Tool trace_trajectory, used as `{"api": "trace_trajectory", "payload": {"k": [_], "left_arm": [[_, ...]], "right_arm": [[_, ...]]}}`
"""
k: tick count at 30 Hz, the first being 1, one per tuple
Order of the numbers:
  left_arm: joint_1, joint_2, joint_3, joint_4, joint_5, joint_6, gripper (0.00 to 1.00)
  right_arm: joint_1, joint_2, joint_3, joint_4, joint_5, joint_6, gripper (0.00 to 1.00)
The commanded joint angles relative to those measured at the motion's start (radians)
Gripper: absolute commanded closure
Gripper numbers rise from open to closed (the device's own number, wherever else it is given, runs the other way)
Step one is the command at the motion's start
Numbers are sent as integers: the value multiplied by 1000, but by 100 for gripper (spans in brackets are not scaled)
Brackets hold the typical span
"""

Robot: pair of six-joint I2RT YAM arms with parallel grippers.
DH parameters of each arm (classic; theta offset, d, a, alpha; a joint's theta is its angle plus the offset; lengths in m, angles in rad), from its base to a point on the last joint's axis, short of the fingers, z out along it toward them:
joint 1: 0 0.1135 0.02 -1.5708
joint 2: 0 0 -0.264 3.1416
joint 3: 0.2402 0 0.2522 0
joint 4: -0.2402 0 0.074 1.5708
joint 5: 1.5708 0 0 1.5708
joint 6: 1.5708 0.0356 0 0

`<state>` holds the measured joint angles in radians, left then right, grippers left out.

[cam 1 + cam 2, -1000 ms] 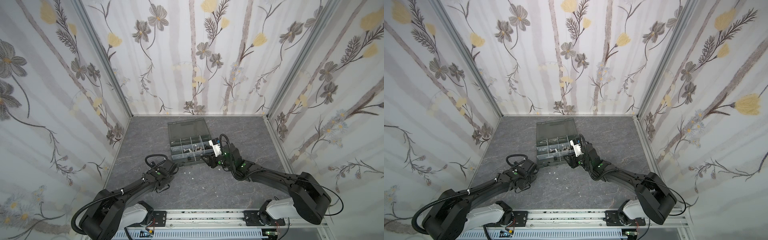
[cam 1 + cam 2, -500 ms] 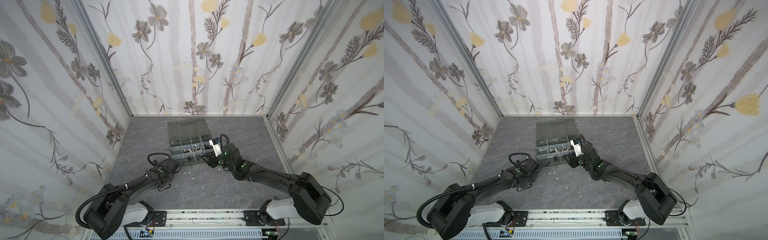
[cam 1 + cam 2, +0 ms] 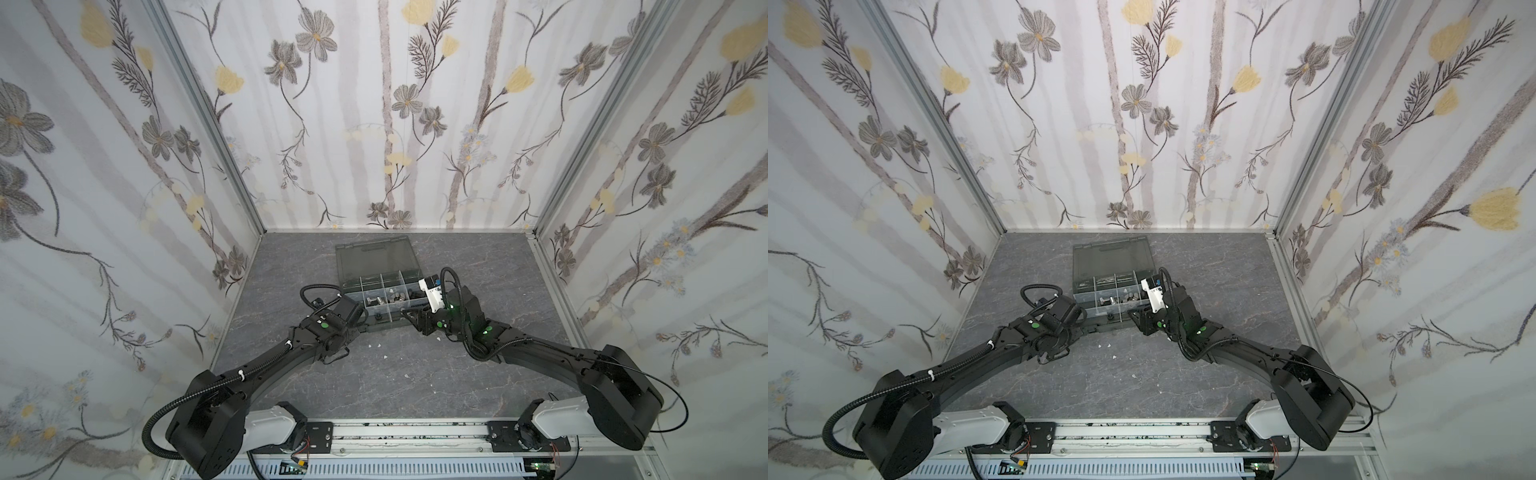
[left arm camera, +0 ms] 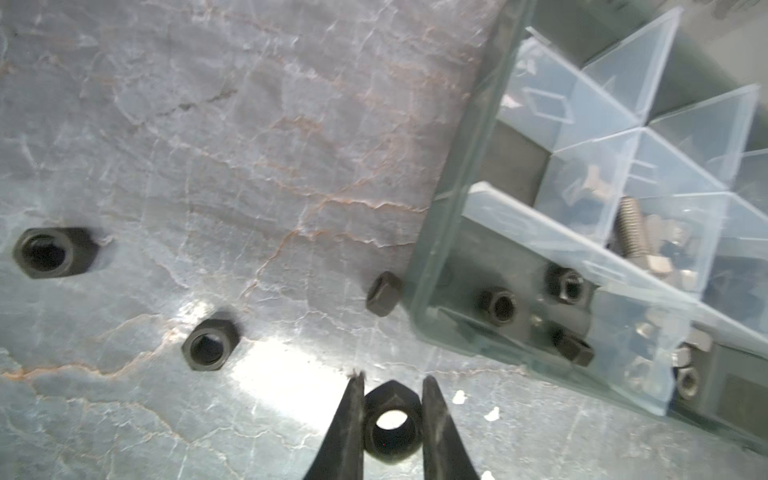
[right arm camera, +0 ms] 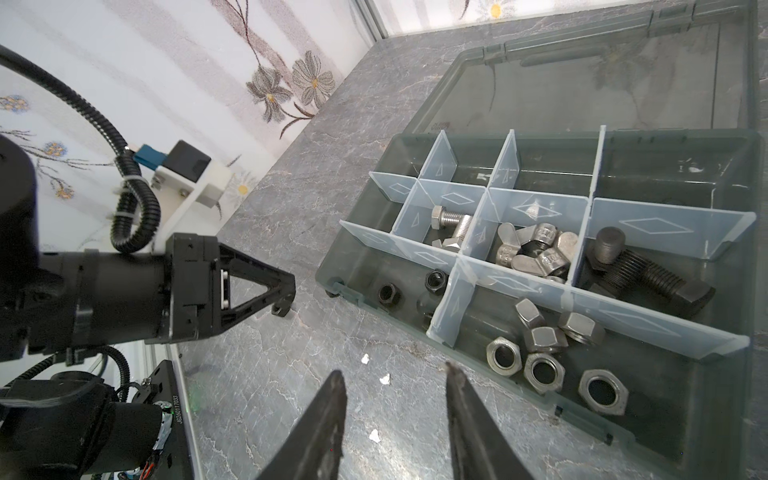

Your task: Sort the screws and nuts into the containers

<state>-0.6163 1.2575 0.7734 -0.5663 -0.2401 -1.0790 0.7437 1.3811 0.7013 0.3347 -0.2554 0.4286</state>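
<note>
- Your left claw (image 4: 392, 377) is clamped on a black hex nut (image 4: 390, 424), matte, with light showing through its bore
- Three more black nuts (image 4: 210, 345) lie loose on the grey table (image 4: 249, 124), one just beside the organizer box (image 4: 455, 199) wall
- Your right claw (image 5: 394, 370) stands apart and empty near the box's silver nuts (image 5: 540, 365)

Grey marbled tabletop (image 3: 415, 374) boxed in by flowered wall panels (image 3: 395, 104)
Small white flecks (image 5: 385, 378) dot the tabletop, showing just below the centre of the frame in both top views. Aluminium corner posts (image 3: 210, 120) slant from the upper corners down to the tabletop's back edge. A silver rail (image 3: 407, 432) and a slotted white duct (image 3: 415, 471) span the bottom edge.
</note>
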Motion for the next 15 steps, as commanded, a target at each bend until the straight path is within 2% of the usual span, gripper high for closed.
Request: {"api": "trace_trajectory", "payload": {"k": [1, 15], "left_arm": [[1, 52, 57, -4, -19, 43, 81], [36, 316, 218, 80, 16, 137, 79]], "right_arm": [[0, -4, -1, 24, 15, -5, 59], [2, -35, -6, 1, 6, -6, 59]]}}
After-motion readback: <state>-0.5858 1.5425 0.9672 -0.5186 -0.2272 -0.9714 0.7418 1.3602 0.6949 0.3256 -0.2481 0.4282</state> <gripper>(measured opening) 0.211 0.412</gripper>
